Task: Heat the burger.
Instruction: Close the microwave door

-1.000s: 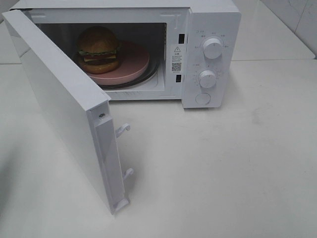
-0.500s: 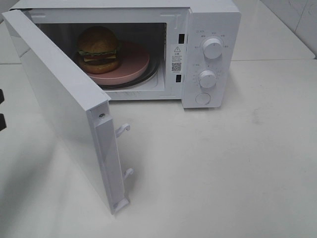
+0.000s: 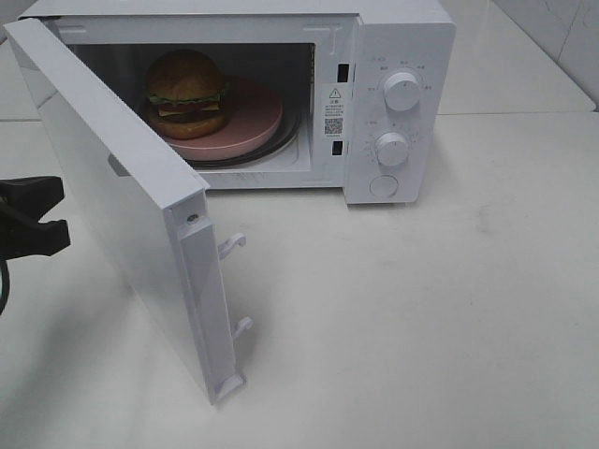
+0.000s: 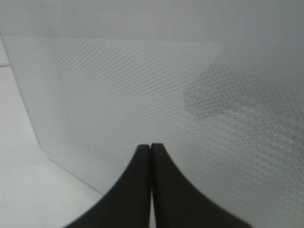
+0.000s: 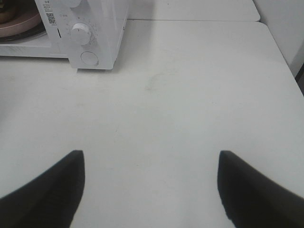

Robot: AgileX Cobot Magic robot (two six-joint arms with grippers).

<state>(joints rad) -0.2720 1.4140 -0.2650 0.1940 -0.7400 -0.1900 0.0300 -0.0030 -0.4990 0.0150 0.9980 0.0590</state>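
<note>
The burger (image 3: 185,92) sits on a pink plate (image 3: 253,117) inside the white microwave (image 3: 402,37). The microwave door (image 3: 112,206) stands wide open towards the front left. My left gripper (image 3: 62,214) is at the left edge of the exterior view, just outside the door's outer face. In the left wrist view it (image 4: 151,148) is shut and empty, close to the door's dotted panel (image 4: 142,71). My right gripper (image 5: 151,190) is open and empty above the bare table, out of the exterior view. The right wrist view shows the microwave's (image 5: 102,23) control side.
Two knobs (image 3: 401,91) (image 3: 392,149) and a round button (image 3: 383,185) are on the microwave's right panel. Two latch hooks (image 3: 234,245) stick out of the door's free edge. The white table (image 3: 449,318) spreads in front and to the right.
My left gripper has come into the exterior view from the left edge and moved right, towards the outer face of the open door. The door and burger have not moved.
</note>
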